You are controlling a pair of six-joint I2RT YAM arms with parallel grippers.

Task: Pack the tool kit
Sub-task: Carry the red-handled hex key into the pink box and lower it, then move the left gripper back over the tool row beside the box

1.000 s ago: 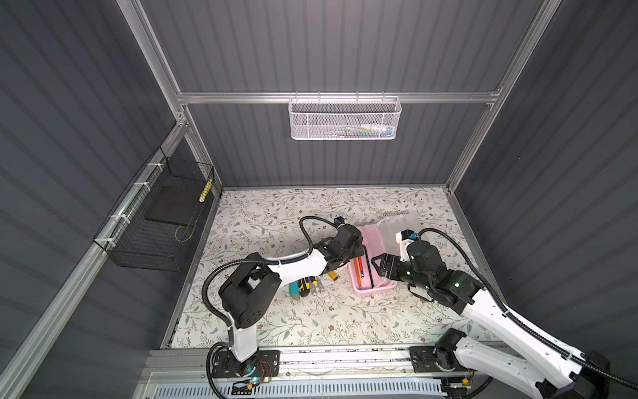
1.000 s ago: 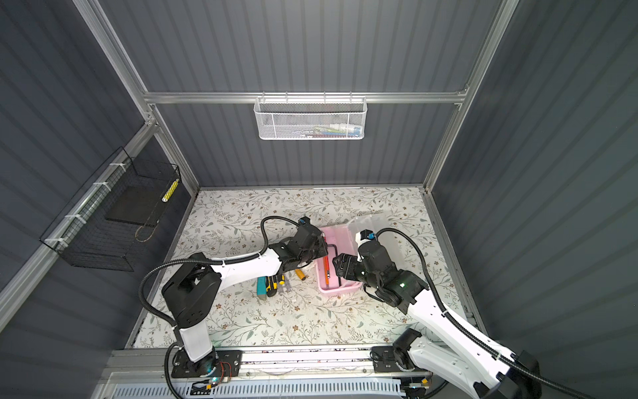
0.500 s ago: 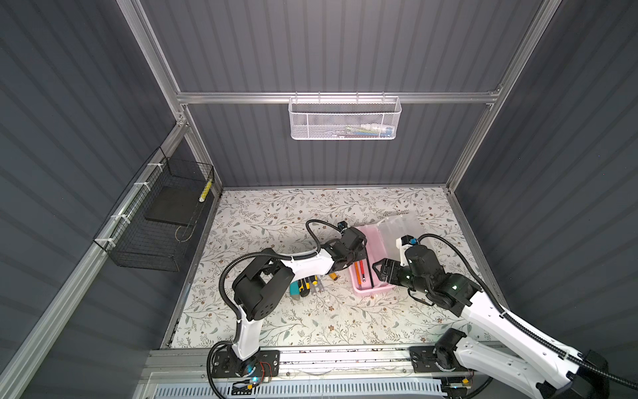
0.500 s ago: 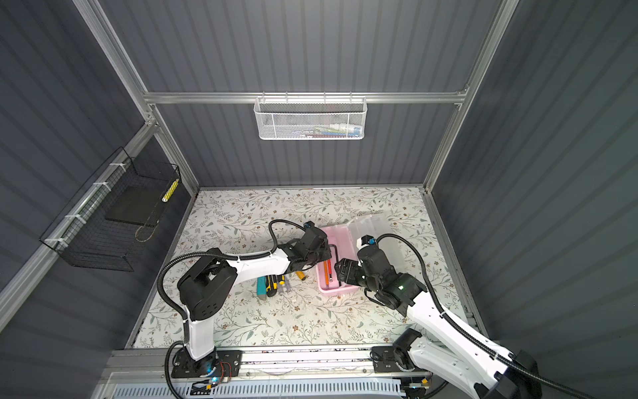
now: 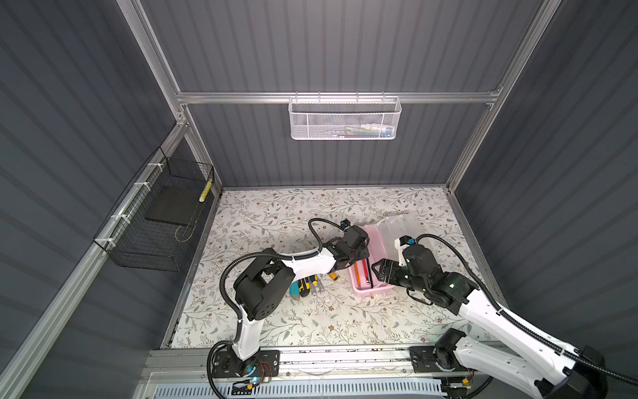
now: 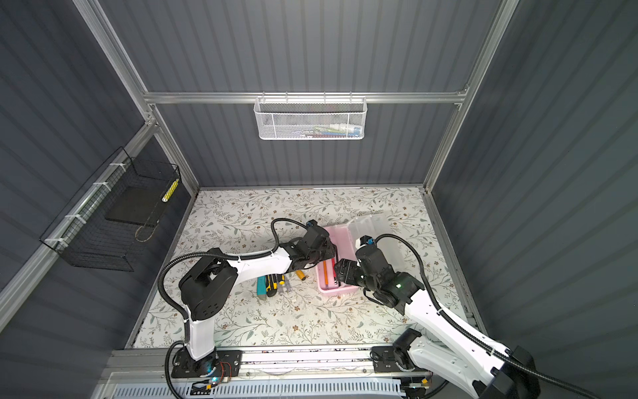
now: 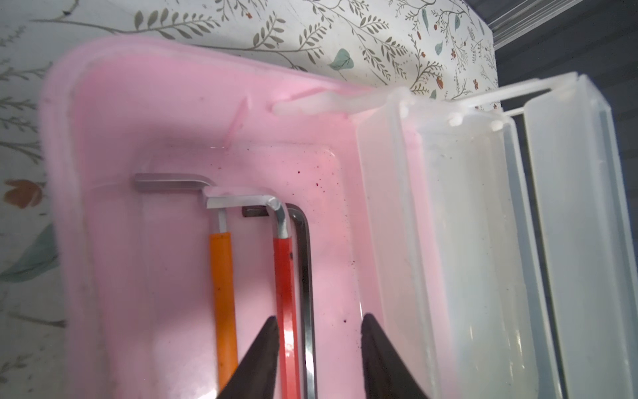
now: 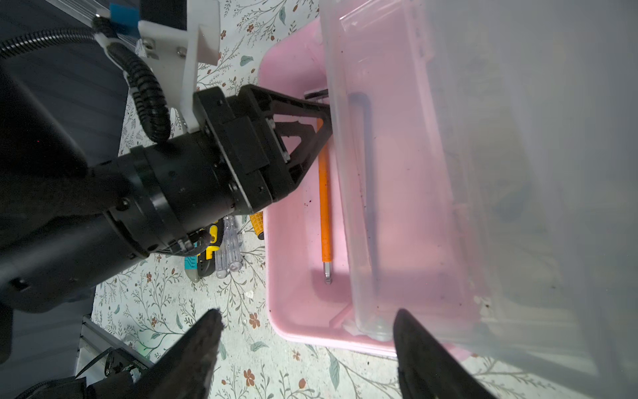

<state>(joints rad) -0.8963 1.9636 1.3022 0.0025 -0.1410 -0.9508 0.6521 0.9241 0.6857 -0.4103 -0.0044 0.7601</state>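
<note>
Black basket (image 5: 152,224) on left wall. Floral table (image 5: 276,324): tools (image 5: 307,285) left of centre, open surface front and back. Left gripper (image 7: 319,320), jaws apart, over hex keys (image 7: 286,276) inside pink case (image 5: 371,292), right of centre. Right gripper (image 8: 305,321), jaws apart, at its near end.

Top views dim, sharp; soft shadows on counter (image 5: 276,214); wrist views brighter; case (image 7: 138,121) rim blurred; lid (image 8: 518,172) out of focus.

Smooth pink plastic case (image 7: 121,121), frosted plastic lid (image 7: 466,224), metal hex keys (image 7: 238,200), perhaps rubber-sleeved
</note>
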